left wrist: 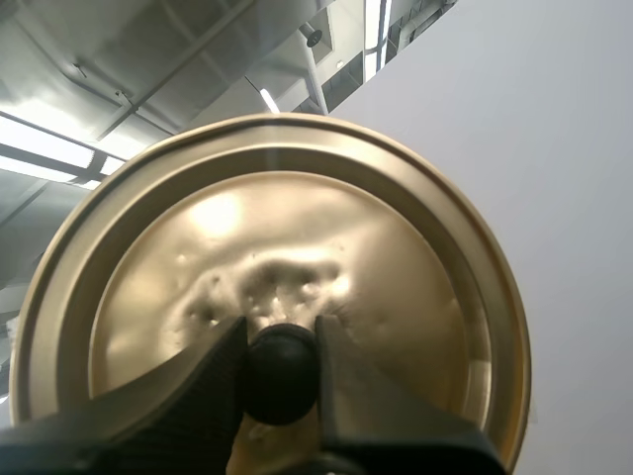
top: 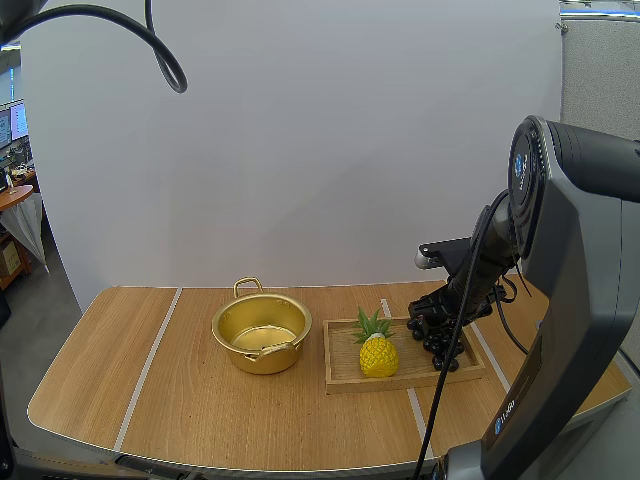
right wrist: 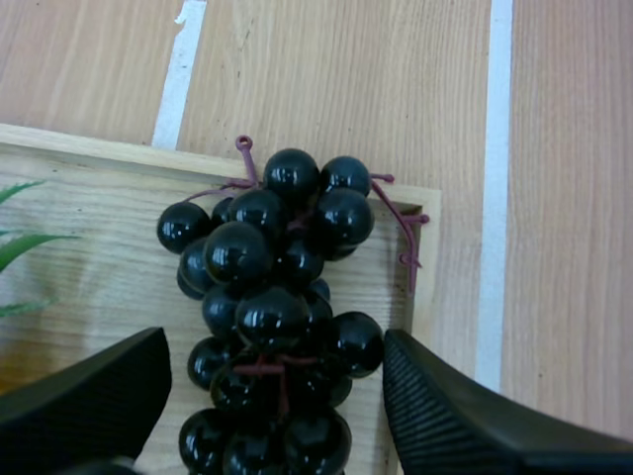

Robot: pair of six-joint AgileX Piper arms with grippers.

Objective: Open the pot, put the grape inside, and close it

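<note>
Wood table (top: pixel 120 390), two things sitting on it

Light wood top with rounded front corners and a few white stripes running front to back (thin ones). A gold pot (top: pixel 262 362) with an open top stands about mid-table, and a shallow wooden tray (top: pixel 400 383) lies just to its right with a small gap between them.

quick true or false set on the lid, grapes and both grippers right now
1. The lid sits on the pot. False: the left gripper holds it by its knob, and the pot is open.
2. The grapes lie on the tray. True.
3. The right gripper is shut on the grapes. False: it is open, astride the bunch.
4. A pineapple stands on the tray. True.
</note>
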